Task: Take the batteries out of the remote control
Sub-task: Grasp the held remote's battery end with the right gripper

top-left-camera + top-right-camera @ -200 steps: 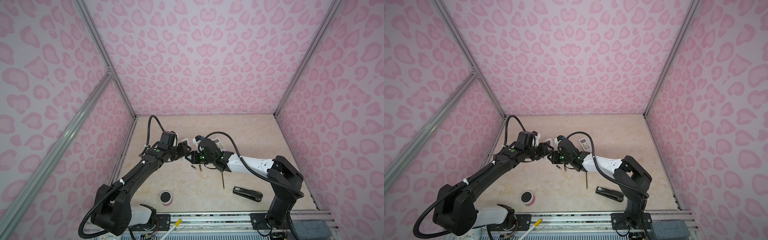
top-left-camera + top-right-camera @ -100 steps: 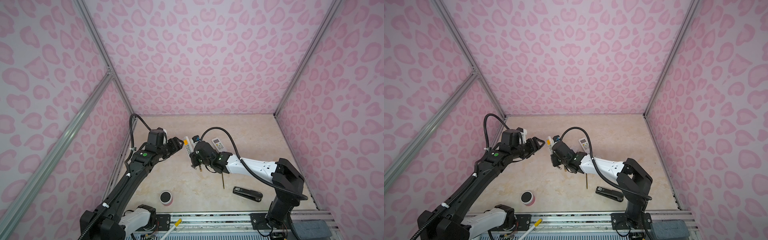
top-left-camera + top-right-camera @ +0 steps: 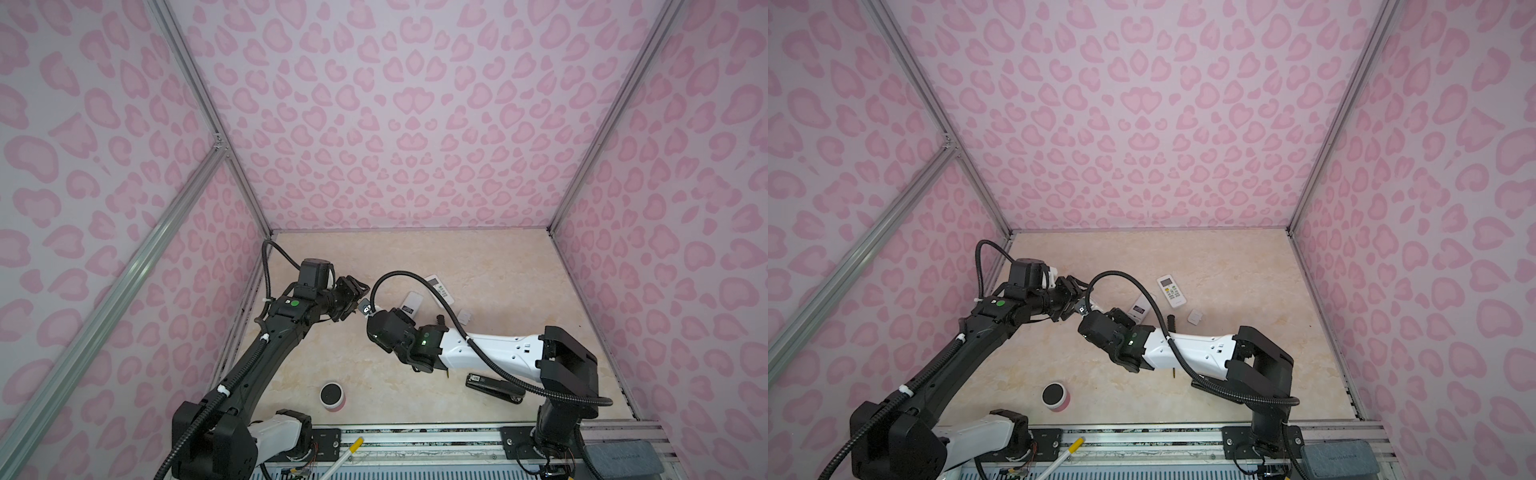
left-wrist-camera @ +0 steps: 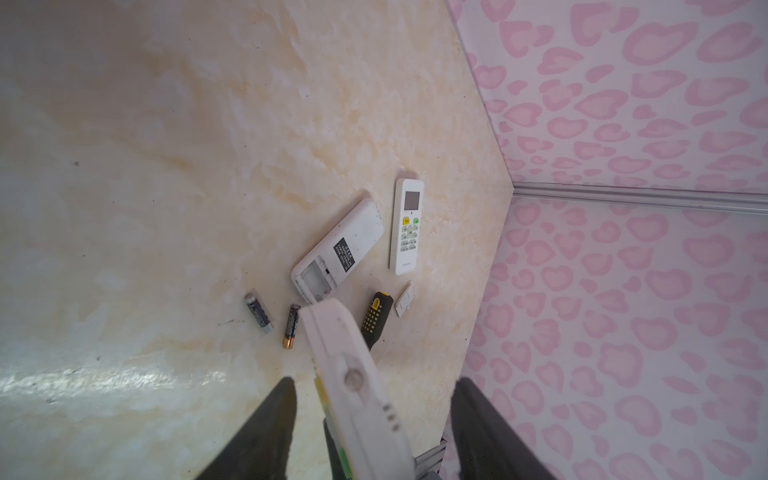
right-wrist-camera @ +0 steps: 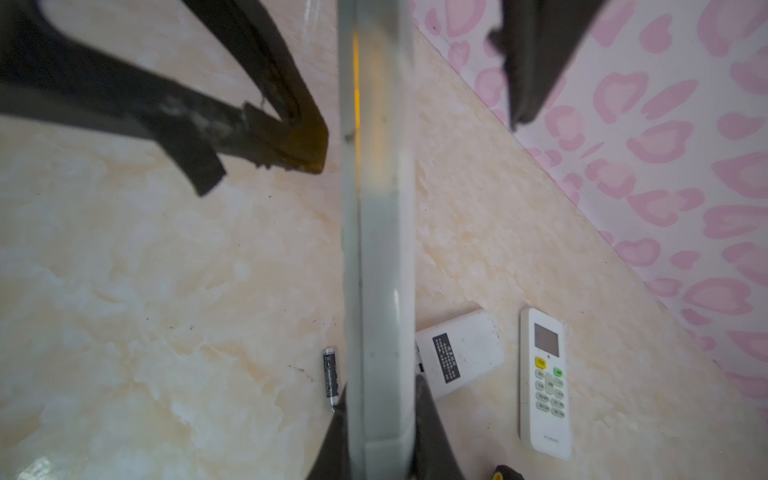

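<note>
The face-down remote point(image 4: 338, 249) on the tabletop point(image 4: 166, 166) has its battery box open, and the box is empty. A small white lid point(image 4: 405, 298) lies near it, beside the screwdriver point(image 4: 376, 318). Two batteries point(image 4: 258, 311) lie flat on the tabletop, just beside that open end.

In both top views, the right hand point(image 5: 380, 390) reaches in from the lower right. It squeezes the held remote point(image 5: 382, 270) by one end. The left hand point(image 4: 374, 380) comes from the lower left, with its fingers open on both sides of that remote. I cannot tell if it has batteries inside.

The remotes are long, smooth and white. The batteries are thin, round and dark with shiny ends.
</note>
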You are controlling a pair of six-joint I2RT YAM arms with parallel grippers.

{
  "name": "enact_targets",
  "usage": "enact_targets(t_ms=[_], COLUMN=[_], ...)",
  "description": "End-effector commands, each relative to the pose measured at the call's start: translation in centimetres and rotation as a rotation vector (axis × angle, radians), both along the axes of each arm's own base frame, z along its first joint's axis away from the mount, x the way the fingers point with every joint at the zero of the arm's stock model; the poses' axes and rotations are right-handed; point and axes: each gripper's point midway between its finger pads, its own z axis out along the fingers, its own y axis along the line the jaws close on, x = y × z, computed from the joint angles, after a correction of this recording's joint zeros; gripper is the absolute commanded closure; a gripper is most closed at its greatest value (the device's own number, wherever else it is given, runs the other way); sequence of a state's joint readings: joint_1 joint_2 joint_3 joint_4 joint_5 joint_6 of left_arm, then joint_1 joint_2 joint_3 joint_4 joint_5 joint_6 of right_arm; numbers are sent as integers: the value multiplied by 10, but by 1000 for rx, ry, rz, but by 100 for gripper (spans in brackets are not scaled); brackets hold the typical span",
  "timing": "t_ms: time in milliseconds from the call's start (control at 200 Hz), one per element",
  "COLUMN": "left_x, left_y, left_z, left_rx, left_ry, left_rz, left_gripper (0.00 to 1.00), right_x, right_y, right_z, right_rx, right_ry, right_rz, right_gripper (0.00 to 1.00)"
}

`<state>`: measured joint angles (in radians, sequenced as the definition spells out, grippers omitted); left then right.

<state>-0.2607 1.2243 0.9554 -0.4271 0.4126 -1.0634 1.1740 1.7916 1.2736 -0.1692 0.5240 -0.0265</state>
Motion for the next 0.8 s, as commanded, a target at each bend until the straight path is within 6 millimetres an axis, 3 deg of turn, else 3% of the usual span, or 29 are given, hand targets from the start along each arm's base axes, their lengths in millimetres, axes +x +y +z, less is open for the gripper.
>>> enact_targets(t_ms=[0,90,195,245,300,420,560,655,795], left_x=[2,3,5,6,8,14,26,30,27], left_y=[-6,-6,-4,-4,-3,1,7,5,0], left_z=[-2,-4,-2,-2,-1,3,13,25,45], left_rx=[-57,-62,-64,-64,-65,-49,10,1,-50], left_ry=[21,23,7,3,-8,-60,-192,-313,-487], left_rz=[3,0,2,1,1,-5,-46,-78,-105], left_gripper=[49,62,85,91,96,96,96,96,96], right_x=[4,3,2,0,-2,-8,-15,-9,11], right_y=[-1,-1,-1,-1,-1,-6,-15,-22,-29], right_z=[8,9,13,16,23,48,76,80,66], right_rx=[-79,-94,-99,-92,-60,81,357,582,894], right_ry=[-94,-106,-117,-118,-112,-65,66,235,517], right_rz=[3,13,18,20,18,-20,-68,-115,-186], right_gripper=[93,90,82,75,60,43,37,36,36])
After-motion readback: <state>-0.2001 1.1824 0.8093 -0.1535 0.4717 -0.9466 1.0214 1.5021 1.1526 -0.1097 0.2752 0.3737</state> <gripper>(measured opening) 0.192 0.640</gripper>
